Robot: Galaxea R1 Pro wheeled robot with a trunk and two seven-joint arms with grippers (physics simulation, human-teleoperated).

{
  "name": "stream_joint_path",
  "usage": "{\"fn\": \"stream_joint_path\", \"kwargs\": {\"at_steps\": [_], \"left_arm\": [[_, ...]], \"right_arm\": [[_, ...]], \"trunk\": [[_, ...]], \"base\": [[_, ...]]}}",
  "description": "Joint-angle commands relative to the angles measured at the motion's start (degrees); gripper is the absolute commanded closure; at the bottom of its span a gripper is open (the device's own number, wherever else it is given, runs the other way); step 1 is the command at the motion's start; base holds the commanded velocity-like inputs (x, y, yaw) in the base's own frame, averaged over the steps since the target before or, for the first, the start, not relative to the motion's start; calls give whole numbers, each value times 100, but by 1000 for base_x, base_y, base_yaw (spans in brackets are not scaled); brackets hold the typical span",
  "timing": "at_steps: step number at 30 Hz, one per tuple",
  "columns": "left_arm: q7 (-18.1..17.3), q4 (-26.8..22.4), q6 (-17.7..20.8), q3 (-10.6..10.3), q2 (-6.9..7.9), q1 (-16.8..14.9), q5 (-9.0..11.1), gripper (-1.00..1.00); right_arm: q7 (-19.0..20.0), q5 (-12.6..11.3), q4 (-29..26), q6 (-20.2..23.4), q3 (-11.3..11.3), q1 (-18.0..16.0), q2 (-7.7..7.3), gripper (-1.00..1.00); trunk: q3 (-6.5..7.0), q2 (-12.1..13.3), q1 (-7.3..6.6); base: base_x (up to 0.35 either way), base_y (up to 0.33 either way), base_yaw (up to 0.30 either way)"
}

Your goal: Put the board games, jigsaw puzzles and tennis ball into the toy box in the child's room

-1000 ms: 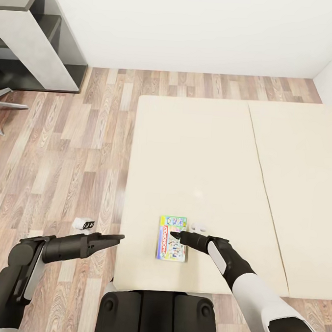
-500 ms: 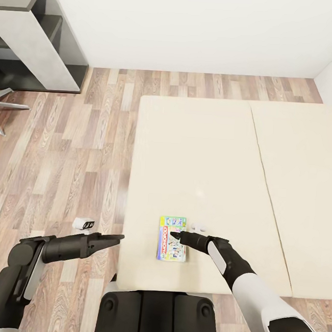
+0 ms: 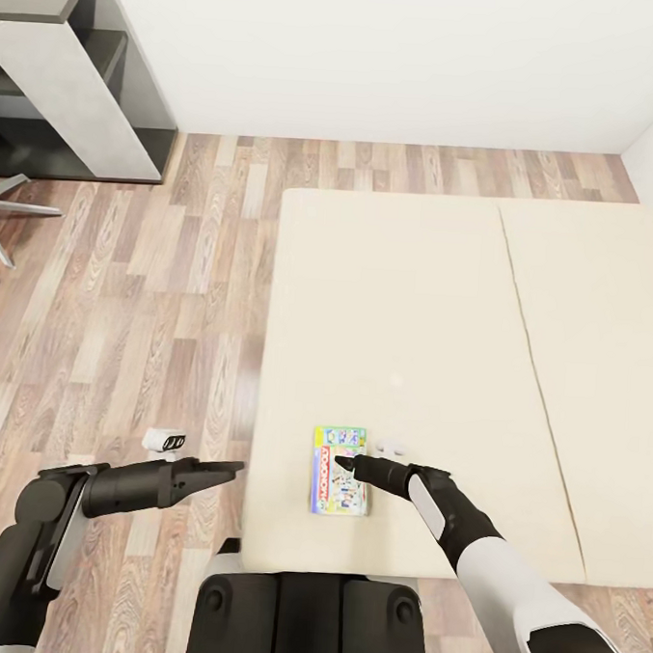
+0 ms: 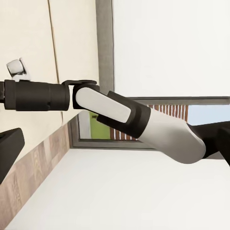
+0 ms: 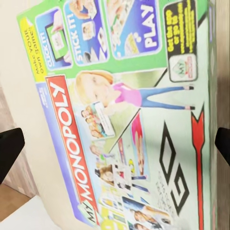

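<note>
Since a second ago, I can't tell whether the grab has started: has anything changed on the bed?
The board game is already held. The bed and room slid slightly rightward in the head view, but the game box stayed with the right gripper. The right gripper still holds the green-edged board game near the bed edge, between its fingers; the left gripper stays out over the floor.

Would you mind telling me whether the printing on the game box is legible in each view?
Head view: the green-edged flat board game box in the right gripper is small, its lettering soft; even, nearly shadowless light. Right wrist view: the box is close, "MONOPOLY" and "PLAY" readable, slightly blurred.
</note>
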Motion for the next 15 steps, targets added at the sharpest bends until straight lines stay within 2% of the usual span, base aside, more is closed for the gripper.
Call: {"fn": "stream_joint_path", "kwargs": {"at_steps": [1,15], "left_arm": [[-23,-1,61,1,2,-1,-3,-100],[-23,-1,61,0,1,-1,-3,-100]], "right_arm": [[-4,-33,-5,31,9,-2,-1,-100],[-4,-25,-5,31,9,-2,-1,-100]], "trunk": [[-6,-9,3],[-6,-9,3]], "base": [[0,156,0],[0,66,0]]}}
